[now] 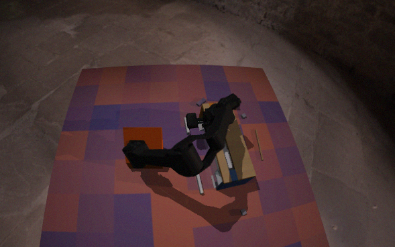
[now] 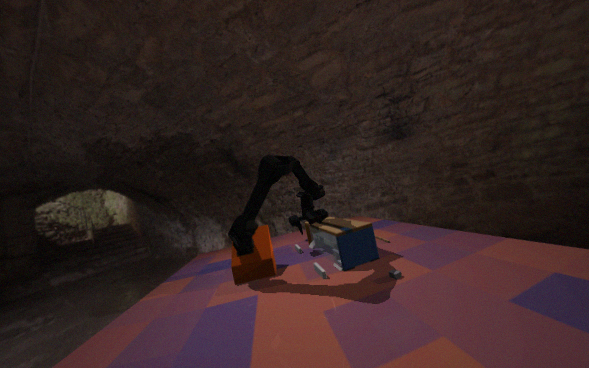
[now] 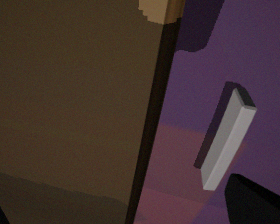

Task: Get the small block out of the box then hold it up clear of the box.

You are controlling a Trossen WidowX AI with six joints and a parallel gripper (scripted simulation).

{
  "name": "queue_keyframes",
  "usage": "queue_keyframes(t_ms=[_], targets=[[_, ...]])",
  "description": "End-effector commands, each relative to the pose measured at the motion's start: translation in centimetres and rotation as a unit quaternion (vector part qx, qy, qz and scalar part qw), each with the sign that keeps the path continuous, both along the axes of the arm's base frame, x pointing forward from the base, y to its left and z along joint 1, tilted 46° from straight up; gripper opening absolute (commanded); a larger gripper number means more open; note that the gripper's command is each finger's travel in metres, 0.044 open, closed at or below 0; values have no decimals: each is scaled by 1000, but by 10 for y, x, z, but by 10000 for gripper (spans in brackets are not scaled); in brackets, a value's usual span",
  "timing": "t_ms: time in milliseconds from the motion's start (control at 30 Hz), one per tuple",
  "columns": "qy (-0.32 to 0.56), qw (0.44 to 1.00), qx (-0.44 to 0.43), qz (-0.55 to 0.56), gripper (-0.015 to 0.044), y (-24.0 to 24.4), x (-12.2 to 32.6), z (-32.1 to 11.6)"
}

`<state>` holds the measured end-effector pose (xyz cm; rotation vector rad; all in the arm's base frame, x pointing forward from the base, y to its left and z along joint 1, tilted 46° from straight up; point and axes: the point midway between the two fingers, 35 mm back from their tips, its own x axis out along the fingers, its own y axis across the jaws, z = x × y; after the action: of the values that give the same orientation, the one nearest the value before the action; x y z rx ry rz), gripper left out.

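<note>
The box point(image 1: 234, 147) point(image 2: 359, 248) has a tan top and a blue near end. It lies on the patchwork table, right of the arm's orange base point(image 1: 143, 142). My gripper point(image 1: 196, 123) is open and empty. It hovers over the box's far left edge, also shown in the exterior view point(image 2: 310, 220). In the wrist view the box top point(image 3: 78, 96) fills the left side, with one dark finger point(image 3: 257, 219) at the lower right. A small lit patch of the tan top shows at the box's edge. The shelf is hidden.
A white bar point(image 3: 227, 139) lies on the table just left of the box, under the gripper point(image 1: 187, 127). Another white bar point(image 1: 200, 184) lies near the blue end. Small grey blocks point(image 1: 200, 101) point(image 1: 243, 115) point(image 1: 243, 212) and a thin wooden stick point(image 1: 259, 145) lie around the box.
</note>
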<state>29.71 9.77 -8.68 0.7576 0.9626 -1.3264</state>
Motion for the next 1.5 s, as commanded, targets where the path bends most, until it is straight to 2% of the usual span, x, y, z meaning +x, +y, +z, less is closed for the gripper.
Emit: queue_keyframes(t_ms=[0,200,433,567,600,700,800,967,1167,1300,1467], targets=[[-1,1000,3,-4,400,7,-1,-8],[-1,1000,3,-4,400,13,-1,-10],[2,1000,2,1,400,54,-4,33],[-4,1000,5,9,400,55,-2,31],[0,1000,4,17,374,56,-2,31],[49,990,-5,134,295,58,-6,29],[113,953,-20,279,285,61,-10,27],[221,837,-47,498,285,67,-16,23],[341,618,-83,703,285,73,-23,20],[408,445,-103,791,285,77,-28,18],[456,286,-117,835,285,80,-32,16]])
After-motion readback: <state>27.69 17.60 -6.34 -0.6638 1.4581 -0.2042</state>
